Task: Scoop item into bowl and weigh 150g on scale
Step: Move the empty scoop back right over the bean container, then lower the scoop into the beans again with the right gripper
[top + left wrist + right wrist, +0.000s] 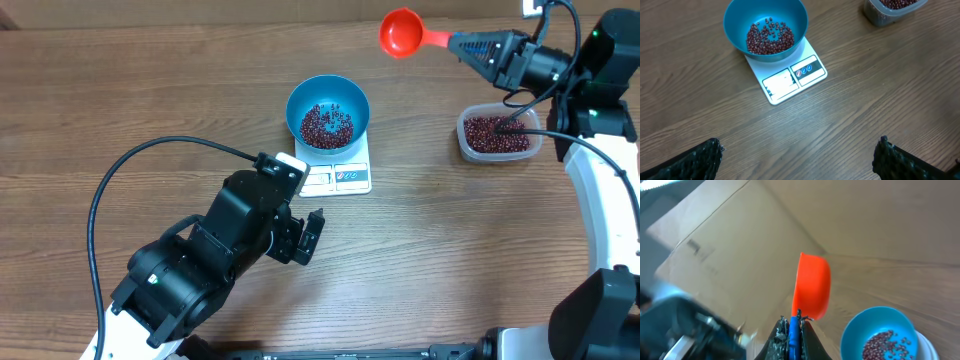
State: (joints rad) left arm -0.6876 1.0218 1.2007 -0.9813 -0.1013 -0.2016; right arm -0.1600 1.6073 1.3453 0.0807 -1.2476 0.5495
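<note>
**Scoop empty and aloft: you are between loads**

From overhead, your right end effector (458,42) is clamped on the handle of the orange-red scoop (402,32), which hangs over the far edge of the counter (150,90), apart from both vessels. Its cup looks empty. The blue bowl (293,100) sits on the white scale (340,178) with a thin layer of beans (326,125) across its bottom. More lie in the clear container (466,142) off to the right. I judge this the gap between one tip and the next dig. Your next move is to bring the scoop down into the container, load it, and carry it level to the bowl. Your left end effector (306,238) idles near the scale, touching nothing.

From the left wrist, both dark fingers (695,160) stand wide apart with bare counter between them. Bowl and scale are well ahead. The display is too small to read, so I cannot tell how close to target you are.

From the right wrist, the jaws are pressed together on the handle and the scoop is held level, with nothing in it. The bowl shows at the lower right
</note>
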